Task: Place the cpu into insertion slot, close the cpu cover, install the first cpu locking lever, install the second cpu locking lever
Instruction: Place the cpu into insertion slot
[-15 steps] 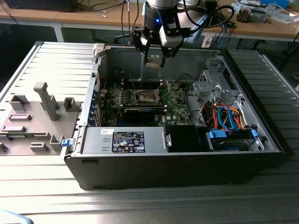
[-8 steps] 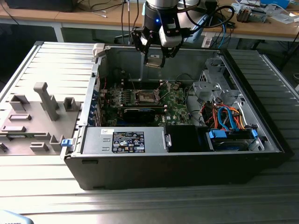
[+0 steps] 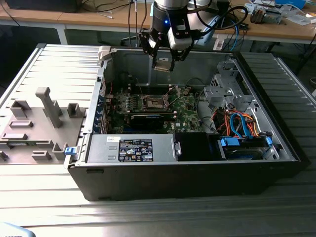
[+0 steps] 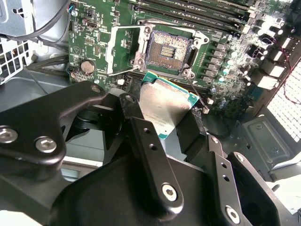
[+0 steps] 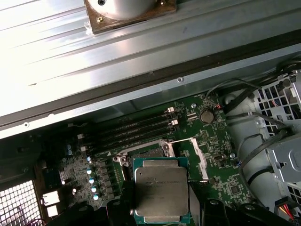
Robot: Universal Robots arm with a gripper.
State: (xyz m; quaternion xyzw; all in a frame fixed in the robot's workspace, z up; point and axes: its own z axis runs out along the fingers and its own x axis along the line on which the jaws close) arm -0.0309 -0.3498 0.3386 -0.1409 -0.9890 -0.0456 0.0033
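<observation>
Hovering over the open insertion slot (image 4: pixel 168 49) with pincer (image 4: pixel 164 120) closed on the cpu (image 4: pixel 167 106); best lowered flat, edges squared to its rim.

insertion slot (image 4: pixel 168 47) bare above, cpu cover (image 4: pixel 139 57) open alongside

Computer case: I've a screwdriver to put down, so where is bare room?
Bare: the ribbed table along the near side of the case, and its strip at the exterior view's right. Crowded: the motherboard, the cabled drive bay, and the grey fixture at the exterior view's left.
</observation>
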